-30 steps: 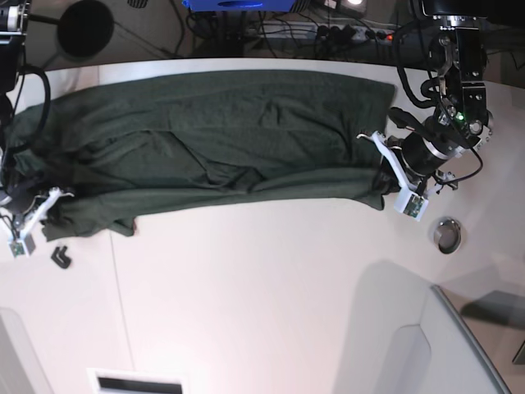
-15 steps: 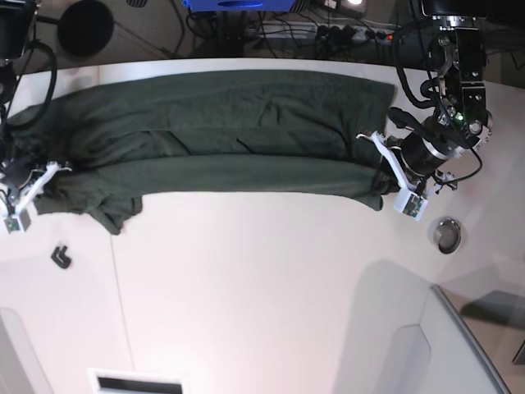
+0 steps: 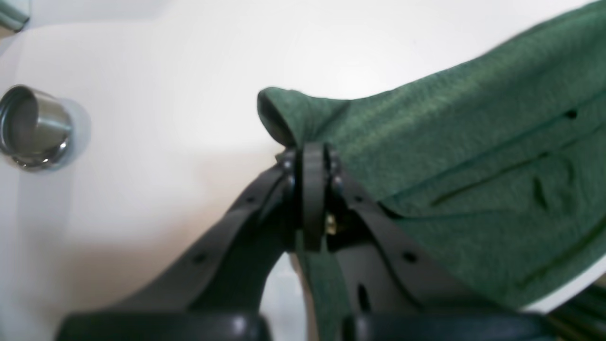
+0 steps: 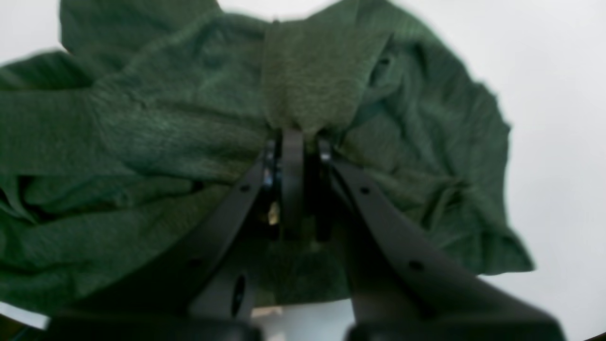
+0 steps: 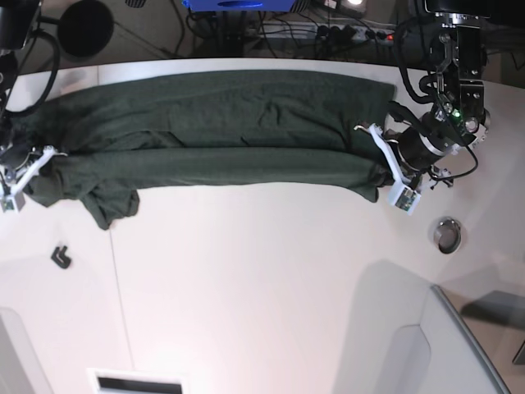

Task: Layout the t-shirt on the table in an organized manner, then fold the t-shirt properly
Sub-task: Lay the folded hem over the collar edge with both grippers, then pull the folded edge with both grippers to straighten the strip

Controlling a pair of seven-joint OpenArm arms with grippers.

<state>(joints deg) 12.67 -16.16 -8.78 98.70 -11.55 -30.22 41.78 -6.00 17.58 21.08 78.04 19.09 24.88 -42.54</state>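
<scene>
The dark green t-shirt (image 5: 213, 131) lies stretched in a long band across the far part of the white table (image 5: 262, 279), its near edge folded back over itself. My left gripper (image 5: 379, 171) is shut on the shirt's right end; in the left wrist view the jaws (image 3: 310, 156) pinch a fold of the t-shirt (image 3: 473, 156). My right gripper (image 5: 37, 168) is shut on the shirt's left end, where a sleeve hangs down. In the right wrist view the pinched cloth (image 4: 307, 90) bunches above the gripper (image 4: 296, 142).
A small metal cup stands on the table near the right edge, also visible in the left wrist view. A small black piece (image 5: 61, 257) lies at the near left. Cables and a power strip (image 5: 328, 33) run behind the table.
The right gripper has carried the shirt's near edge farther away, so the folded band is narrower and straighter. The right gripper moved up along the left edge; the left shifted slightly up.
</scene>
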